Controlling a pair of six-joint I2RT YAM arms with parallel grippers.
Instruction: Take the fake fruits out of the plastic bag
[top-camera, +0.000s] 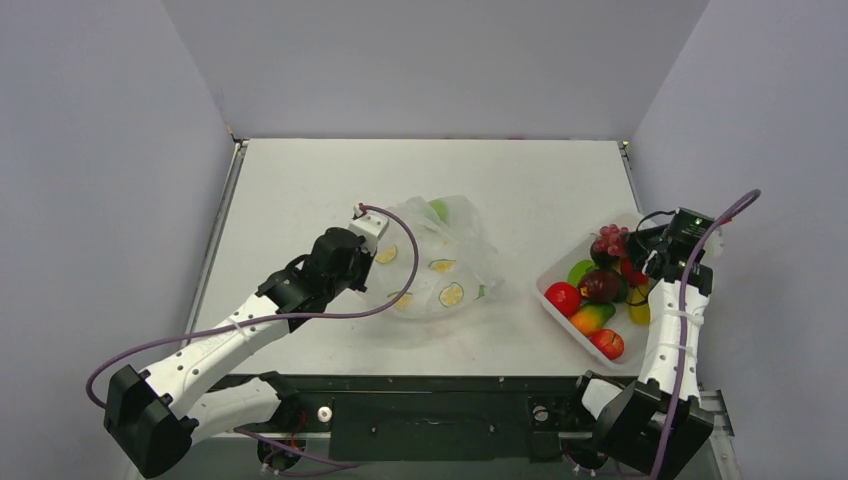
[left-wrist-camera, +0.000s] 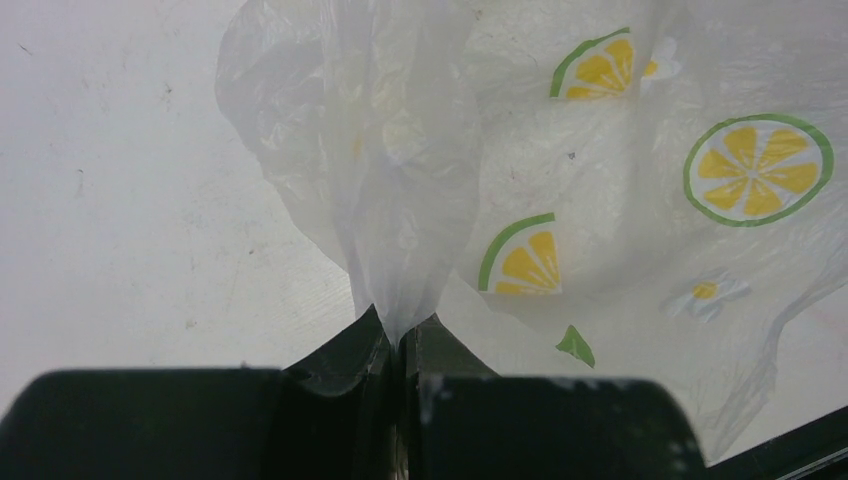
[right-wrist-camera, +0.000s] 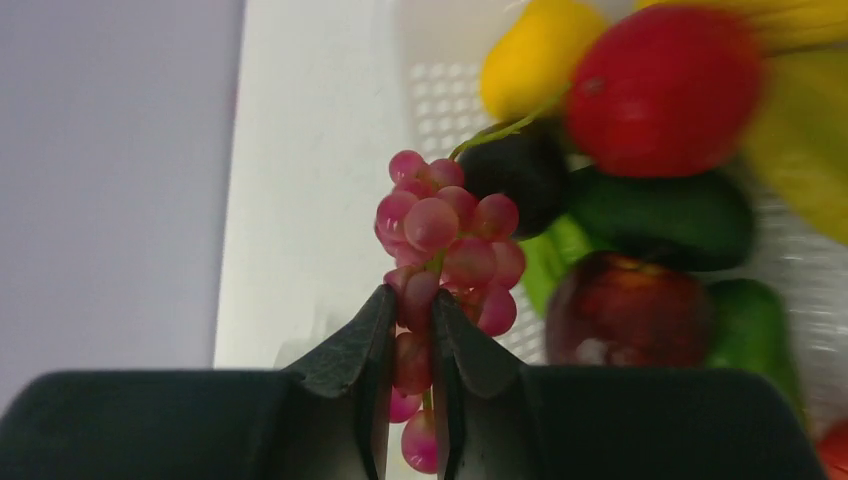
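plastic bag (left-wrist-camera: 380, 180): showing clear whitish film printed with green-rimmed yellow citrus slices, white flowers and green leaves
grape bunch (right-wrist-camera: 445, 240): glowing translucent pink-red on a green stem
basket (right-wrist-camera: 300, 180): appearing white, dotted with fine perforations
fake fruits (top-camera: 600, 286): showing red, dark maroon, lime green, yellow and orange-green
desk (top-camera: 400, 180): appearing pale grey-white
left pincer (left-wrist-camera: 402, 335), right pincer (right-wrist-camera: 412, 320): both appearing black

You see the green fruit (top-camera: 438, 209) only dimly through the far folds of the plastic bag (top-camera: 455, 262). From the right wrist, the red fruit (right-wrist-camera: 665, 90) is smeared, and the lowest grapes of the grape bunch (right-wrist-camera: 440, 235) hide between the fingers (right-wrist-camera: 345, 350) of the right gripper (right-wrist-camera: 412, 300).
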